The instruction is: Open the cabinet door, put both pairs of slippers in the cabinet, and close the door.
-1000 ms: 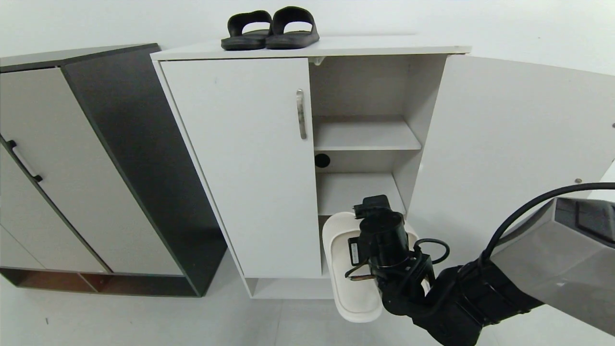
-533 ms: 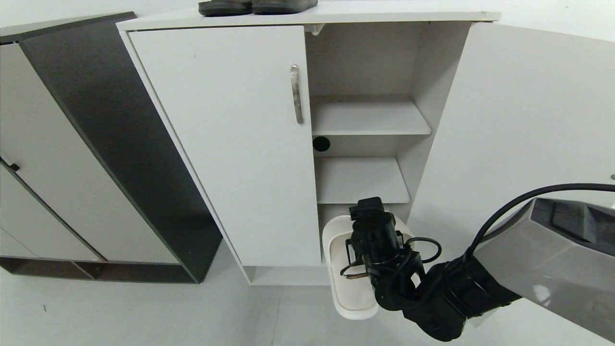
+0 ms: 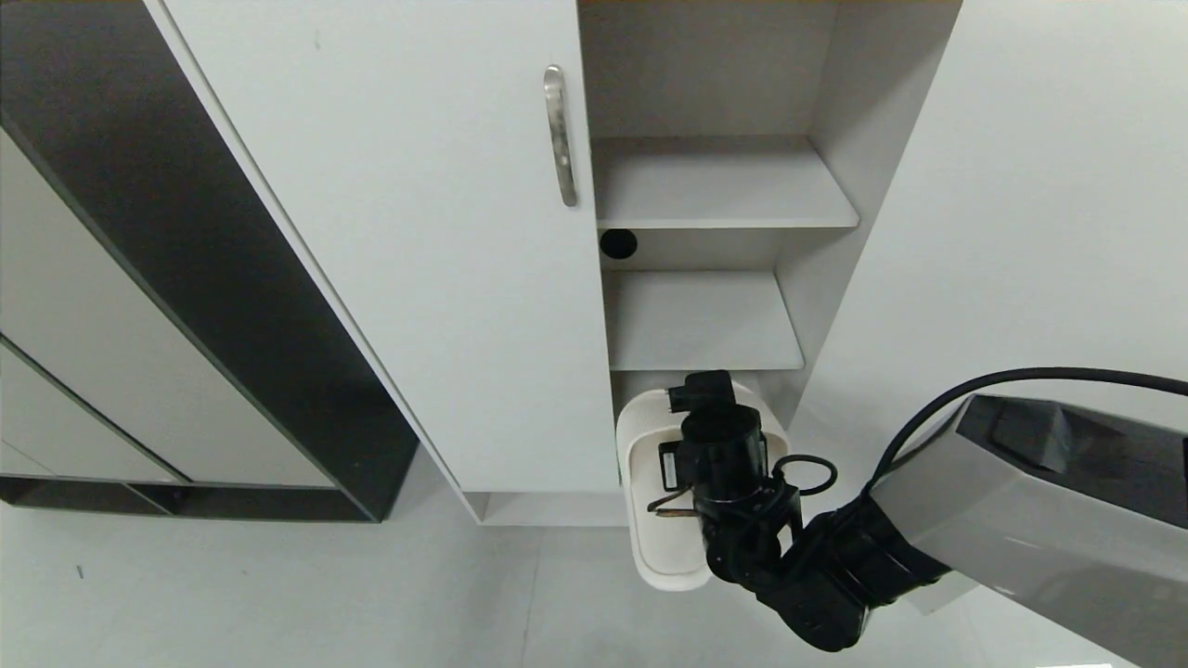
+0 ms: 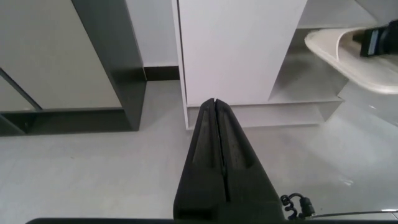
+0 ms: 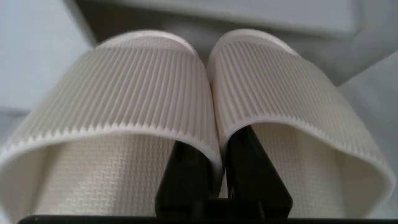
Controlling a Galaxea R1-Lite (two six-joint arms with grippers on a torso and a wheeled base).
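White wood makes up the big cabinet (image 3: 817, 241) in front of me. Its right door (image 3: 1021, 186) is swung wide open, and its left door (image 3: 418, 232) is shut. A dark grey cabinet (image 3: 186, 278) stands just beside it on the left. In the open half I see an upper shelf (image 3: 719, 181) and a lower shelf (image 3: 696, 320).

The pair of white slippers (image 3: 654, 520) hangs side by side at the mouth of the bottom space, just under the lower shelf. The toes point into the cabinet and the heels stick out over the floor (image 3: 278, 594).

My right end effector (image 5: 221, 177) is pinching the two inner edges of the slippers together. My left end effector (image 4: 214, 109) hangs low over the floor with its fingers pressed together, holding nothing.

A thin metal handle (image 3: 560, 134) is on the shut door, and a small round hole (image 3: 618, 244) is in the back wall.
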